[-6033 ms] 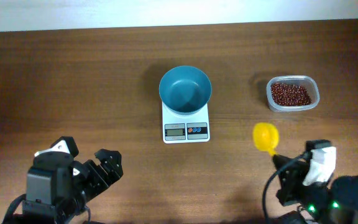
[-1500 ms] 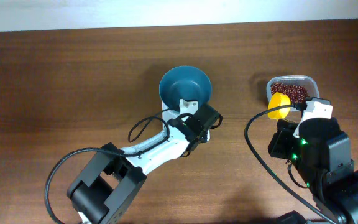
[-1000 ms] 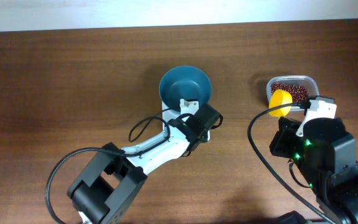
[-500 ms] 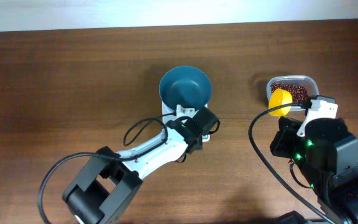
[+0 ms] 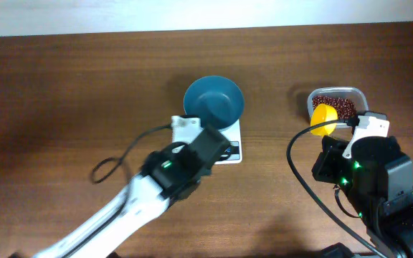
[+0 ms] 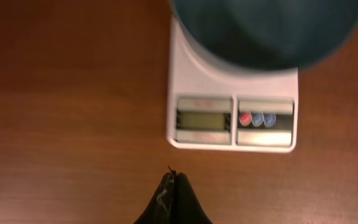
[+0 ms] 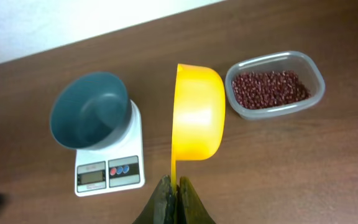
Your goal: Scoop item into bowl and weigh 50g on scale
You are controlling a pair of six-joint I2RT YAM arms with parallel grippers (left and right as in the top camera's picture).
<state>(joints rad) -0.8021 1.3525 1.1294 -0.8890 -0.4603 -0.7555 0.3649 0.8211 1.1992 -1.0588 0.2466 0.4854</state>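
Our left gripper (image 6: 174,186), pressed together and empty, sits just in front of the scale (image 6: 232,127), apart from it. Our right gripper (image 7: 174,185) pinches the yellow scoop (image 7: 197,112) by its handle, right of the scale. The bowl (image 5: 214,100) stands on the scale; the beans (image 7: 269,86) lie in the tub (image 7: 316,78) farther right. We see bare table (image 5: 63,93) left of the scale.

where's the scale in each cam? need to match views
Overhead: scale at table centre, its left part hidden under the left arm.
Left wrist: scale upper centre-right, display and buttons toward the bottom edge.
Right wrist: scale lower left, left of the yellow scoop.
Shared landmark: the teal bowl sitting on the scale in all three.
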